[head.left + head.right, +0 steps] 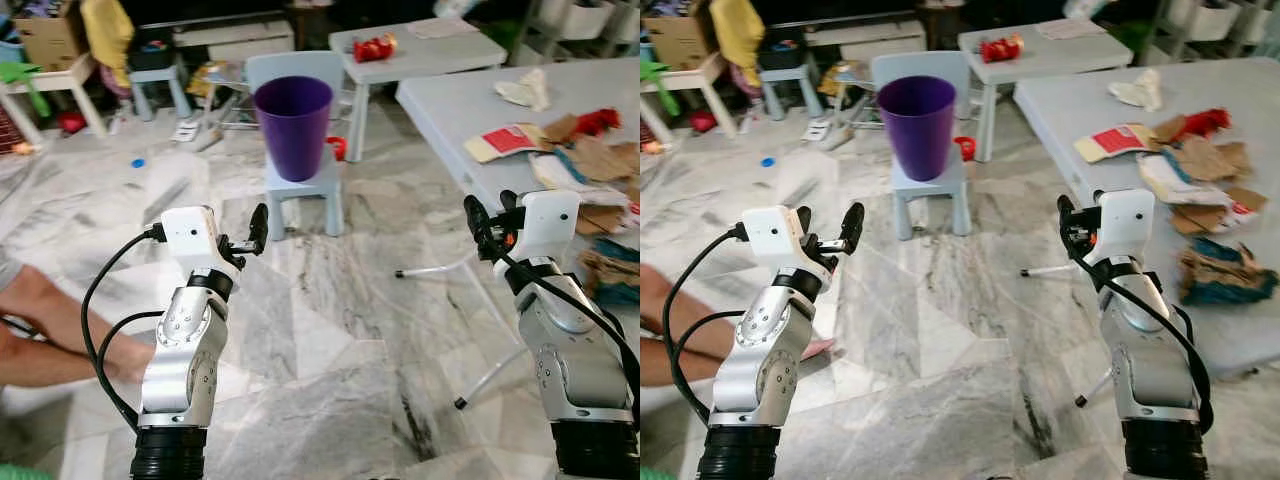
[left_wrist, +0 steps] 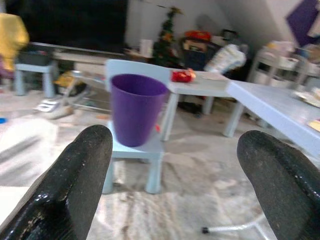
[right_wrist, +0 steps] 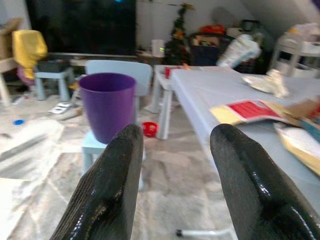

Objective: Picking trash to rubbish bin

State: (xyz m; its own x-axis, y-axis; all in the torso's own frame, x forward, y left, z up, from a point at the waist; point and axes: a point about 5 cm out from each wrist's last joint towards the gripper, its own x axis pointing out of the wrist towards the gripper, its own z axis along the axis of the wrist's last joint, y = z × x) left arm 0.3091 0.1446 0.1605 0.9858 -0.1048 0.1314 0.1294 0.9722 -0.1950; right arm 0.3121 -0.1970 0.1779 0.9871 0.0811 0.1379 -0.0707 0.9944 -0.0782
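Person's legs (image 1: 40,330) cut off at frame edge; trash pile (image 1: 600,190) cropped

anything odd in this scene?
Yes: the purple bin stands on a small chair, not the floor. Torn paper and cardboard scraps lie strewn over the grey table on the robot's right.

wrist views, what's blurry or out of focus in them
Left wrist view: the left claw fingers loom soft-edged up close, and the purple bin is only slightly soft. Right wrist view: the right claw fingers are glossy with glare, and the table trash is smeared.
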